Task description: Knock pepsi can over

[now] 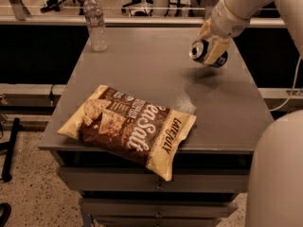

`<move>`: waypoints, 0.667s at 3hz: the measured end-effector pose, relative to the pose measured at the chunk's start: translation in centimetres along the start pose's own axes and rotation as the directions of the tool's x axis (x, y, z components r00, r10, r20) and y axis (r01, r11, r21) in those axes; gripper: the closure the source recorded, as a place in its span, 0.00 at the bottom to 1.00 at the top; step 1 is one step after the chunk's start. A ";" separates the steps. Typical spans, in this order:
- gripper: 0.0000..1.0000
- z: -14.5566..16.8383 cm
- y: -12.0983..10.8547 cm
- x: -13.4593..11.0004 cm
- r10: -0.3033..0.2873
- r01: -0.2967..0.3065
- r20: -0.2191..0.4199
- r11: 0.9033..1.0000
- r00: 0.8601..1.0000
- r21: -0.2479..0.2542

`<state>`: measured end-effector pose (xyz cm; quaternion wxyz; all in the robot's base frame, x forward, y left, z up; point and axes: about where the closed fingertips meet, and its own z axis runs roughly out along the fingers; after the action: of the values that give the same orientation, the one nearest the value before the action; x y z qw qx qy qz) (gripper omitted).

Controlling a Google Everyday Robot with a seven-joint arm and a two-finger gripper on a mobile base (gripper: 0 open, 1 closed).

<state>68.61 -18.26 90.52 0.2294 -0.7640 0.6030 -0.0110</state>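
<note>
The pepsi can [201, 50] is dark blue with a silver top. It is tipped well onto its side with the top facing left, at the far right of the grey table [142, 65]. It hangs just above its own shadow on the table top. My gripper [211, 52] comes in from the upper right and is shut on the can, with one cream finger [218, 50] lying across the can's body.
A clear plastic water bottle [96, 21] stands upright at the far left corner of the table. A large brown and cream snack bag [130, 126] lies flat at the front left, overhanging the front edge. My white base [279, 174] fills the lower right.
</note>
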 end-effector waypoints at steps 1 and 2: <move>0.74 2.0 1.3 0.0 -0.067 0.063 -0.075 0.996 0.995 -0.058; 0.51 3.5 2.7 -0.4 -0.142 0.129 -0.112 0.985 0.983 -0.112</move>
<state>67.05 -17.20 86.54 0.1512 -0.8122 0.5619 -0.0409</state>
